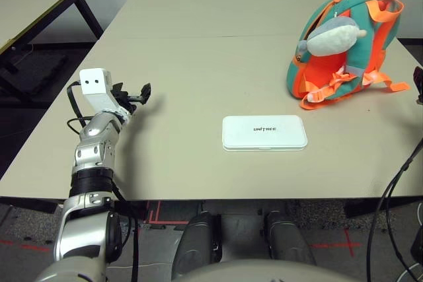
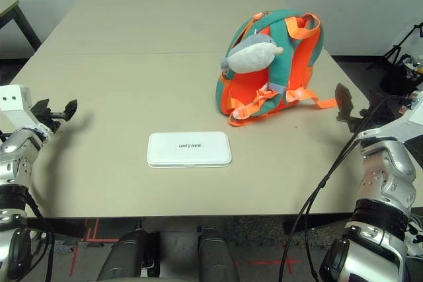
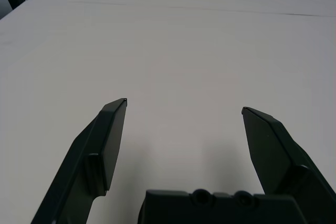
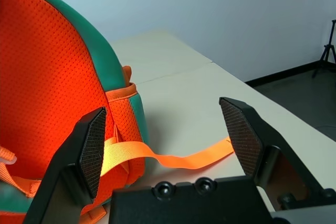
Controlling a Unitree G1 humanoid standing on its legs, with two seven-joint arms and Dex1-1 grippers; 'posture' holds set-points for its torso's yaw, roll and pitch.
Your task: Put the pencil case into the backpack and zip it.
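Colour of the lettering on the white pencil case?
Black lettering on the pencil case; shows best in the left eye view.

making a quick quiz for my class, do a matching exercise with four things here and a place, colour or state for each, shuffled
1. pencil case
2. backpack
3. plush charm
4. left gripper

A. grey and white, hanging on the backpack
B. open and empty, over the robot's left part of the table
C. white, lying flat on the table near the robot's side
D. teal and orange, standing on the robot's right part of the table

Right pairs: 1-C, 2-D, 3-A, 4-B
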